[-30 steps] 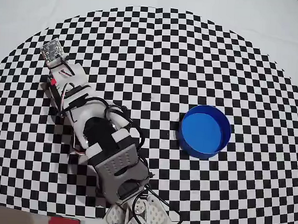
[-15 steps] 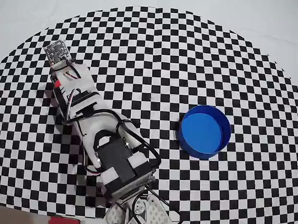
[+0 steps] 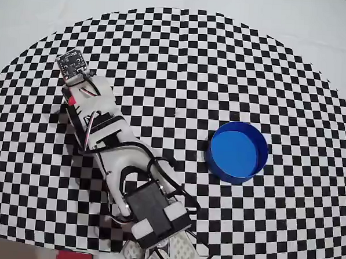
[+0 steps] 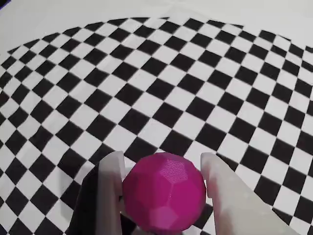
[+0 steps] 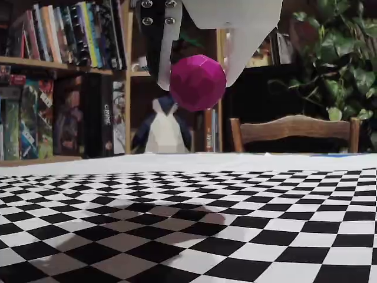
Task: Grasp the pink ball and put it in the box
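My gripper (image 4: pixel 162 160) is shut on the pink ball (image 4: pixel 164 192), a faceted magenta sphere held between the two white fingers (image 4: pixel 110 186). In the fixed view the gripper (image 5: pixel 198 87) holds the ball (image 5: pixel 197 81) well above the checkered table, with its shadow on the cloth below. In the overhead view the ball is hidden under the arm's wrist (image 3: pixel 87 99), which reaches to the left side of the mat. The box (image 3: pixel 237 150), a round blue shallow container, stands empty on the mat to the right of the arm, several squares away.
The checkered mat (image 3: pixel 182 66) lies on a white tablecloth. The arm's base (image 3: pixel 157 213) is at the bottom middle of the overhead view. Behind the table in the fixed view are bookshelves (image 5: pixel 65 71), a wooden chair (image 5: pixel 294 132) and a plant (image 5: pixel 344 53).
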